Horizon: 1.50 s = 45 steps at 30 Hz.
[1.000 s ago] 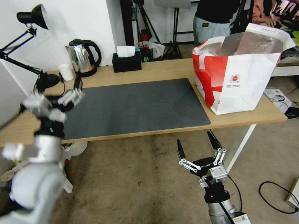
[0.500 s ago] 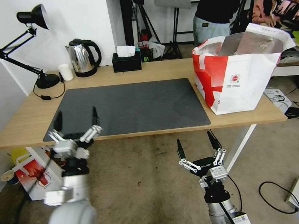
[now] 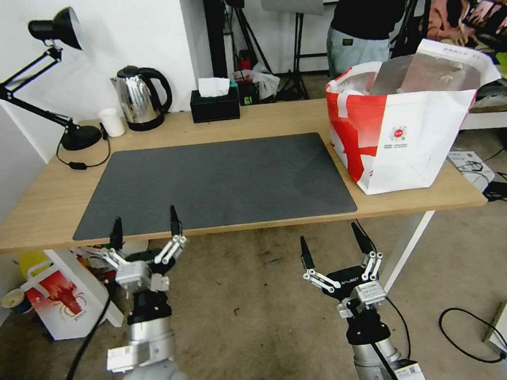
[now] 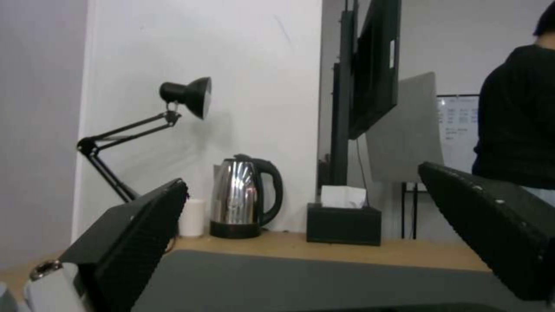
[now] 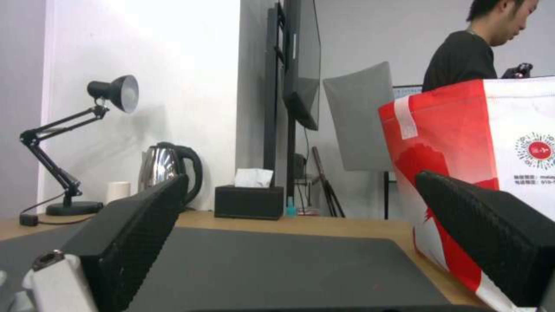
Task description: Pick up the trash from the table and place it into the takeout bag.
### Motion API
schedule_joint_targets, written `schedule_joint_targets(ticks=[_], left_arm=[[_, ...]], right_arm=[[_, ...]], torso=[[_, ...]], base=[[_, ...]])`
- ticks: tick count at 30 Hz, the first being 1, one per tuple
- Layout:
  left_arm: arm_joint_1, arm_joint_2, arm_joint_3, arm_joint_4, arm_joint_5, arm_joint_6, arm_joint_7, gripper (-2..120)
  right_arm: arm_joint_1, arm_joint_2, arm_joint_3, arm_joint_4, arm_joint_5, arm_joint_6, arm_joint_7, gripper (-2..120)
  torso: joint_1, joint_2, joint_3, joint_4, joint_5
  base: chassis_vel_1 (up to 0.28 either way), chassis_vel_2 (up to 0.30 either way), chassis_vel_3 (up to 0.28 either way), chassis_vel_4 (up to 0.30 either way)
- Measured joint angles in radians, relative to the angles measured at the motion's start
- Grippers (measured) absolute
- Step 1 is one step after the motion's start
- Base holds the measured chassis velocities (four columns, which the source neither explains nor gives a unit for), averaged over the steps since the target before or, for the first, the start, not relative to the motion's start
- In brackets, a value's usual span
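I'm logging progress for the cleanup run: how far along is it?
It looks done: the table and its grey mat carry no leftovers, and the takeout bag stands at the table's right end, clear plastic showing at its open top. Nothing is in hand: the left end effector and right end effector are open, in front of the table's front edge. No trash left visible.

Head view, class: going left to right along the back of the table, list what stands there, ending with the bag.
Lamp → white cup → kettle → tissue box → takeout bag.
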Motion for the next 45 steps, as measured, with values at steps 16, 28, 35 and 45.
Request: schedule_joint_targets(ticks=[16, 28, 35, 45], left_arm=[[0.074, -0.018, -0.008, 0.083, 0.07, -0.035, -0.052, 100], [0.134, 0.079, -0.059, 0.016, 0.047, 0.003, -0.047, 100], [0.148, 0.134, -0.081, 0.005, 0.018, 0.011, -0.026, 100], [0.162, 0.161, -0.075, 0.003, -0.033, 0.023, 0.059, 100]], right_arm=[[0.0, 0.0, 0.0, 0.0, 0.0, 0.0, 0.0, 100], [0.0, 0.0, 0.0, 0.0, 0.0, 0.0, 0.0, 100], [0.0, 0.0, 0.0, 0.0, 0.0, 0.0, 0.0, 100], [0.0, 0.0, 0.0, 0.0, 0.0, 0.0, 0.0, 100]], torso=[[0.0, 0.0, 0.0, 0.0, -0.0001], [0.0, 0.0, 0.0, 0.0, -0.0001], [0.0, 0.0, 0.0, 0.0, -0.0001], [0.0, 0.0, 0.0, 0.0001, 0.0]], base=[[0.0, 0.0, 0.0, 0.0], [0.0, 0.0, 0.0, 0.0], [0.0, 0.0, 0.0, 0.0], [0.0, 0.0, 0.0, 0.0]])
